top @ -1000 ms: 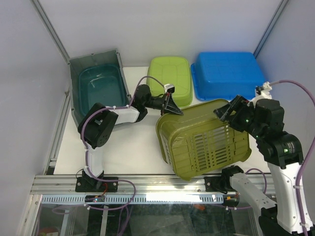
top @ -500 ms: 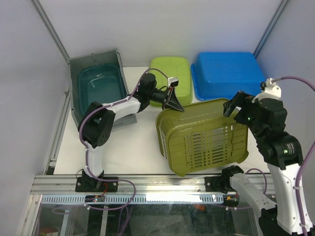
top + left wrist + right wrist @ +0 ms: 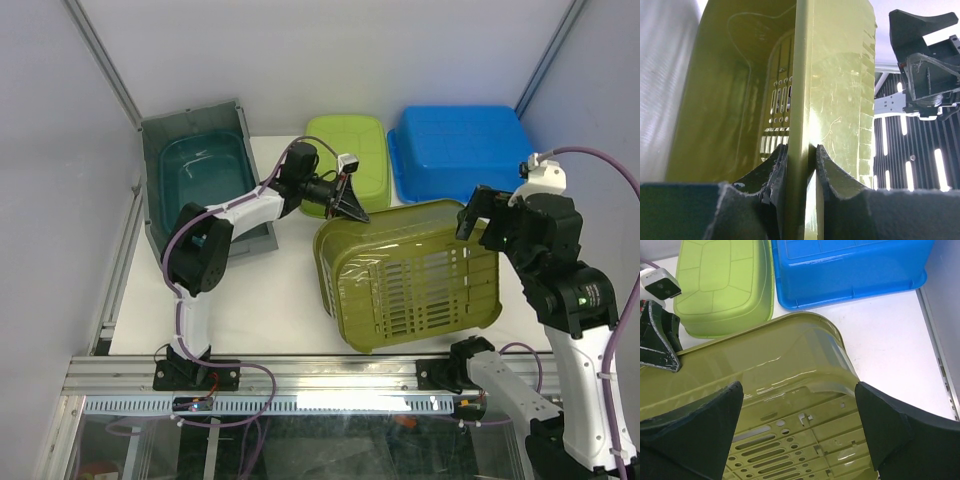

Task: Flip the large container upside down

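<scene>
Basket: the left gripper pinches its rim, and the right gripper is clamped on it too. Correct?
Not quite. The right gripper is open, spread wide over the basket rather than clamped on it, as the right wrist view shows. The left gripper does pinch its rim.

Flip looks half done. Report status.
Left gripper shut on basket rim. Right gripper open above it. Basket tilted, base up, not flat. Lime tub close behind.
</scene>
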Robot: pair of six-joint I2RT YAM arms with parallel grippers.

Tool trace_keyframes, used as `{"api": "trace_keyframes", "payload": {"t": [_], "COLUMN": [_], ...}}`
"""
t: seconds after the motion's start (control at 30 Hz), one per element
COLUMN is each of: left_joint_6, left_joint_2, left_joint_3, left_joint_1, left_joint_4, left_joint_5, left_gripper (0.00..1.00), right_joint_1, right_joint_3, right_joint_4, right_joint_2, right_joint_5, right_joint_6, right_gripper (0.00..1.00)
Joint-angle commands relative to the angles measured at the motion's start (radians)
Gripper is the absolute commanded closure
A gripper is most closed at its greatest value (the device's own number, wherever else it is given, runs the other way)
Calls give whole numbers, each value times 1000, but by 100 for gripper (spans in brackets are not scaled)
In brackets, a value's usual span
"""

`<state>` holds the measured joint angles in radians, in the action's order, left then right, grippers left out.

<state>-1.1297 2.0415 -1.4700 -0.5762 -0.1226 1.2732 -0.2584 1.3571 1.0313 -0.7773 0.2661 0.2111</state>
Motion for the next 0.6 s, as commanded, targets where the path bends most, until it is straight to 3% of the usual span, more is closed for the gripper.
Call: {"api": "trace_keyframes", "payload": {"t": [0.0, 0.5, 0.53, 0.57], "left_joint_6": [260, 505, 524, 547], "left_joint_2": [25, -1, 2, 3], "left_joint_3": [21, -7, -15, -25], "left_joint_1": [-5, 5, 6, 6], "left_joint_4": [202, 487, 511, 537], "left_joint_5": [-102, -216, -229, -241], "left_gripper": [100, 100, 99, 90], "right_joint_1": [0, 20, 22, 23], "right_joint_3": [59, 121, 122, 121], "right_joint_4": [32, 81, 86, 90], "right_joint_2": [-39, -125, -128, -129], "right_joint_5": [-4, -133, -151, -173], "right_joint_6": [-70, -52, -49, -43], "right_gripper": [2, 2, 2, 2]}}
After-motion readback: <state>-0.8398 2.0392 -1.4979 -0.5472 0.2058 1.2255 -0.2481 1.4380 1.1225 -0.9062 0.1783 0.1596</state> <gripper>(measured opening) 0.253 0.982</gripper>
